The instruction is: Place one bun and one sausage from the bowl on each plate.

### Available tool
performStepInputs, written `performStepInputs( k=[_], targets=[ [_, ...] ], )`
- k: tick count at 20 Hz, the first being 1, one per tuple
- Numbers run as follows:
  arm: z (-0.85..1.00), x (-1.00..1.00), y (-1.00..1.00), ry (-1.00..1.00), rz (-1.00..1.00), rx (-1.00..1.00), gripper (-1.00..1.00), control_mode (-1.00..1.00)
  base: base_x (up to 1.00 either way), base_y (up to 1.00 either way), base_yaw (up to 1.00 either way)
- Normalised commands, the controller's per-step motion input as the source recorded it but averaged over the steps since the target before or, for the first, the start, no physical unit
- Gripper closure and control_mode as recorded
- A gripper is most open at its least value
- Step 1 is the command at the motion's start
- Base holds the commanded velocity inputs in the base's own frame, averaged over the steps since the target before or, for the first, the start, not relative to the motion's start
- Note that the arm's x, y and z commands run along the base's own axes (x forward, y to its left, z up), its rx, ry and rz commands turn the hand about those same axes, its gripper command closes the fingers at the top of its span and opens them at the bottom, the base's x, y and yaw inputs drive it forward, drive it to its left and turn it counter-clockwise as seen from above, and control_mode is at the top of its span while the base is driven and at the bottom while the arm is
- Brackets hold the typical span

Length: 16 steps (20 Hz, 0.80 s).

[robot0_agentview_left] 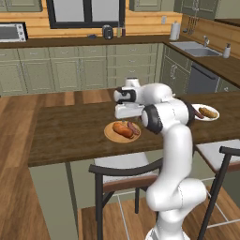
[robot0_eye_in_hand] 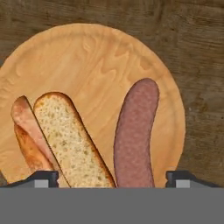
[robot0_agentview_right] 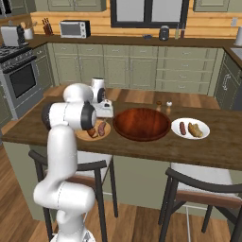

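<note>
The white arm rises from its base, bends at a dark-capped elbow joint, and reaches forward and down over the bench. Its wrist folds so the hand points straight down. The tool [robot0_eye_in_hand: 112, 179] hangs low, and its two dark fingertips [robot0_eye_in_hand: 41, 178] stand wide apart at either side of the hand view, with nothing clamped between them. In the left base view the tool's white housing [robot0_agentview_left: 127, 111] shows just past the elbow; in the right base view the hand [robot0_agentview_right: 103, 108] sits beyond the shoulder joint.
</note>
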Motion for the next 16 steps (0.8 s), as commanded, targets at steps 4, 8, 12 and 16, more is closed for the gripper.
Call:
performStepInputs(
  k=[4,8,12,16],
  targets=[
    [0.75,-0.91,0.03,-0.08,0.00,0.00,-1.00,-1.00,0.00,0.00,0.00],
    [0.46,-1.00,-0.02,-0.16,0.00,0.00,-1.00,-1.00,0.00,0.00,0.00],
    [0.73,-1.00,-0.09,-0.18,0.00,0.01,-1.00,-1.00,0.00,0.00,0.00],
    [0.82,-1.00,-0.04,-0.22,0.00,0.01,-1.00,-1.00,0.00,0.00,0.00]
  ],
)
